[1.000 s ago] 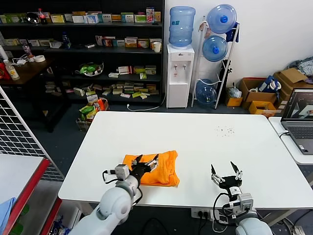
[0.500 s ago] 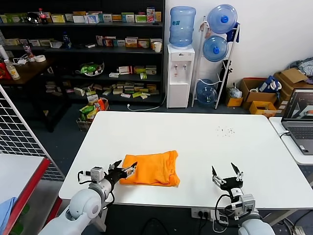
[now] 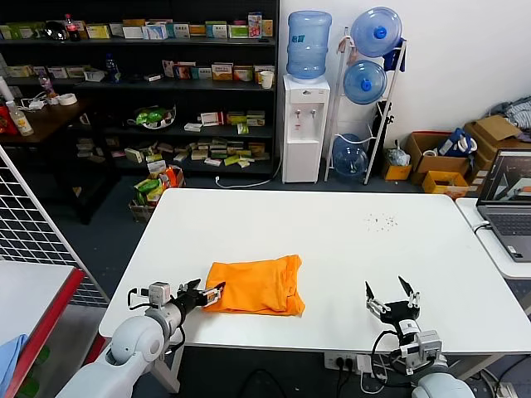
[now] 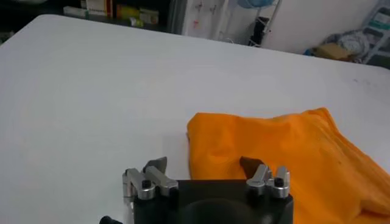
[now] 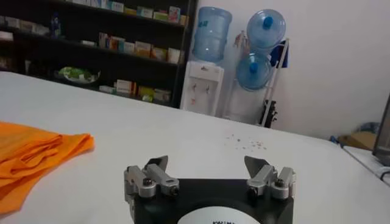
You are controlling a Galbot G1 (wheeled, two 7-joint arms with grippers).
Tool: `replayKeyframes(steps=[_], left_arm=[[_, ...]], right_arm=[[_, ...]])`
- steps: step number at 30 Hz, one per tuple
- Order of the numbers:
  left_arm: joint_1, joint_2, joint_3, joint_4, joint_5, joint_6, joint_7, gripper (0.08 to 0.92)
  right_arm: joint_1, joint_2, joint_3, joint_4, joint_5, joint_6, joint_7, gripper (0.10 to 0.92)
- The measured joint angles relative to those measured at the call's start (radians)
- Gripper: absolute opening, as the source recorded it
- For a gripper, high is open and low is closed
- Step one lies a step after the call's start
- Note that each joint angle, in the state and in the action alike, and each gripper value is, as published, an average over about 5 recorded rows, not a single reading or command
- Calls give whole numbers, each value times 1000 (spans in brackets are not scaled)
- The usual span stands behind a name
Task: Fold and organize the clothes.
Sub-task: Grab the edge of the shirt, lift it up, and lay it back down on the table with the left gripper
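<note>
The clothes are one orange T-shirt (image 3: 253, 286) lying folded into a rough rectangle on the white table (image 3: 348, 240), near its front left. My left gripper (image 3: 205, 293) sits low at the shirt's left front corner, open, with nothing between its fingers. In the left wrist view the shirt (image 4: 286, 152) spreads ahead of the left gripper (image 4: 203, 165), one fingertip over the cloth's edge, the other over bare table. My right gripper (image 3: 392, 295) stands open near the front edge, well right of the shirt. The right wrist view shows the right gripper (image 5: 206, 163) empty and the shirt (image 5: 36, 155) off to one side.
A laptop (image 3: 506, 203) sits on a side table at the right. Behind the table are a water dispenser (image 3: 304, 124), a rack of water bottles (image 3: 369, 79) and stocked shelves (image 3: 166, 83). A wire rack (image 3: 33, 232) stands at the left.
My left gripper has drawn back from on top of the shirt toward the front left, ending just off its left corner. The shirt lies as flat as before. The right gripper shifted slightly right.
</note>
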State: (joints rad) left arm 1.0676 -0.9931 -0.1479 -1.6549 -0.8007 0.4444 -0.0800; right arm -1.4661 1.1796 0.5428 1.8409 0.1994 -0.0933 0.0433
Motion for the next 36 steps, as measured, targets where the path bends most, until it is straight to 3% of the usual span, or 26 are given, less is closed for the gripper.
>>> replayKeyframes(steps=[22,29,36], left_arm=[[2,-13,-10,-18,-29,-16,-6,171],[16,49,-40,-20,-30,-13,-27,122],[39,171,-101,-1,-21,-2,-49,122]], right_arm=[[10,17,-20,18,-1,-11,4,823],[27,23,-39,16,-4,-21,10,823],[58,23,-75,6,-6,-29,14,823]])
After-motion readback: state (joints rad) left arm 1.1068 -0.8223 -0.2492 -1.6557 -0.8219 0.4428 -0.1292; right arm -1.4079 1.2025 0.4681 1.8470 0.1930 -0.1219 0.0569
